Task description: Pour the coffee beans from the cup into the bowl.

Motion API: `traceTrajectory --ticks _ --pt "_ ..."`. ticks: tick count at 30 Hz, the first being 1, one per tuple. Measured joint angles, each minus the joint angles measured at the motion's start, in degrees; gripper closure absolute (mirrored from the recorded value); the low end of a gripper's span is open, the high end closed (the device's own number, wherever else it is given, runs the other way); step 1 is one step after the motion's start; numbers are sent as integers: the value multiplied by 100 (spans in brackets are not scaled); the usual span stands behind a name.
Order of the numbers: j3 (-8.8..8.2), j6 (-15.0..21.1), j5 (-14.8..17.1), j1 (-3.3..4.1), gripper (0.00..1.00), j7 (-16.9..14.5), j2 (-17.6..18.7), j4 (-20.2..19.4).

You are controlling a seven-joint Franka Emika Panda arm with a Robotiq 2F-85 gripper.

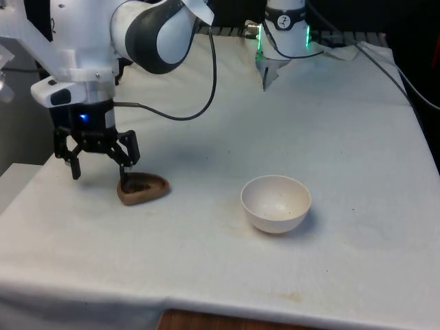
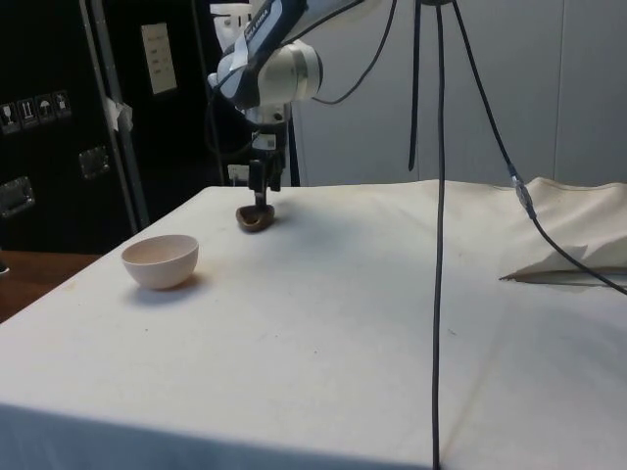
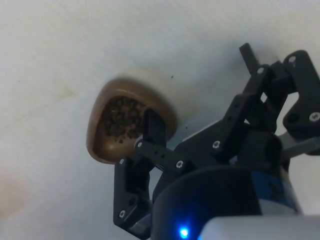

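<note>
A low brown cup (image 1: 144,188) holding dark coffee beans (image 3: 122,120) sits on the white cloth at the front view's left. My gripper (image 1: 101,168) stands open over the cup's left end. One fingertip (image 1: 126,177) reaches down at the cup's rim, and the other finger (image 1: 75,167) hangs outside the cup, apart from it. In the wrist view that near finger (image 3: 153,126) overlaps the cup's (image 3: 100,145) inner edge beside the beans. The empty white bowl (image 1: 276,203) stands to the front view's right of the cup. In the side view the gripper (image 2: 261,191) is right above the cup (image 2: 256,217), with the bowl (image 2: 160,260) nearer the camera.
A black cable (image 1: 185,113) trails from the arm over the cloth behind the cup. Another cable (image 2: 438,245) hangs down in the side view. Crumpled cloth (image 2: 578,250) lies at the table's far side. The table's edge (image 1: 20,199) is close to the gripper at the front view's left.
</note>
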Motion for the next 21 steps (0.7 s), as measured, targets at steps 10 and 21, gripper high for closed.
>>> traceTrajectory --ticks 10,21 --pt "-80 11 0 34 0 -40 0 -69" --pt "-120 23 0 92 0 -52 -52 -223"
